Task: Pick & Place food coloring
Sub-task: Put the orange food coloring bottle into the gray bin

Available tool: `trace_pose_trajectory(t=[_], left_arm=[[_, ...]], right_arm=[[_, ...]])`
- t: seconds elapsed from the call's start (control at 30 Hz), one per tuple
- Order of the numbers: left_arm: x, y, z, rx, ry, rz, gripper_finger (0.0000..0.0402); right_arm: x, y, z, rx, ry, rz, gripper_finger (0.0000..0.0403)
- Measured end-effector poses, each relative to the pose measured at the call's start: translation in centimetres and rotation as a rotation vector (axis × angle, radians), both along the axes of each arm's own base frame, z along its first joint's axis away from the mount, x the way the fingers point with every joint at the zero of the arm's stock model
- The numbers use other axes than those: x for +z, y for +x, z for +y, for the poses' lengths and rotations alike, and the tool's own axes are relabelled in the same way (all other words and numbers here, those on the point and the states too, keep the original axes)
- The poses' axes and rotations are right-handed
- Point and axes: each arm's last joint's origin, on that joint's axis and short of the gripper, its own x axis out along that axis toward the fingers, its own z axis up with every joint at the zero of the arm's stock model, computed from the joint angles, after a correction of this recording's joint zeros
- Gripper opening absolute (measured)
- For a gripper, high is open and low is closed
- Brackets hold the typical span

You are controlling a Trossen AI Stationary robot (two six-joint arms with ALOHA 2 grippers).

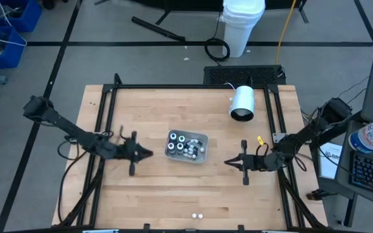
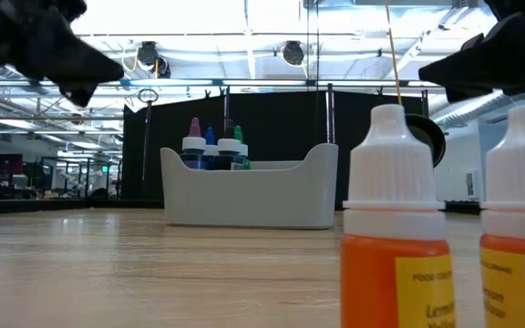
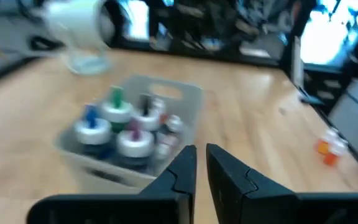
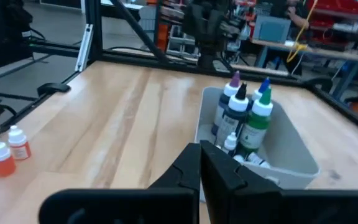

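Currently most food coloring bottles (image 1: 185,145) sit in the grey tray (image 1: 203,138) mid-table, two orange bottles (image 1: 197,215) wait at the near edge. Left gripper (image 1: 146,153) nearly clenched, right gripper (image 1: 228,162) fully clenched, both empty, flanking the tray.

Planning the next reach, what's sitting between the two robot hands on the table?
In the high view, the grey tray of food coloring bottles sits between the left hand and right hand; only bare wood either side.
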Motion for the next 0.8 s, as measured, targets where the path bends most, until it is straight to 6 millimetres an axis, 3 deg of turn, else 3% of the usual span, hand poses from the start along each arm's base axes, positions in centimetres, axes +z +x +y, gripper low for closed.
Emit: trace_pose_trajectory(t=[0.13,0.3,0.5,0.63,0.8], left_arm=[[1.5,2.9,-3.9,-0.096,0.06,0.121,0.0014],[3.3,7.8,-11.0,-0.302,0.208,0.196,0.0009],[2.7,13.8,-18.3,-0.432,0.294,0.293,0.0005],[2.5,18.1,-20.9,-0.4,0.268,0.298,0.0034],[1.9,22.5,-22.0,-0.322,0.204,0.373,0.0102]], right_arm=[[-0.3,-0.1,0.0,-0.003,0.032,0.01,0.0001],[-0.3,-0.1,0.0,-0.002,0.03,0.004,0.0001],[-0.2,-0.1,0.0,0.0,0.014,-0.002,0.0002],[-0.2,-0.1,0.0,0.001,0.015,-0.002,0.0001],[-0.2,-0.1,0.2,0.083,0.033,0.005,0.0002]])
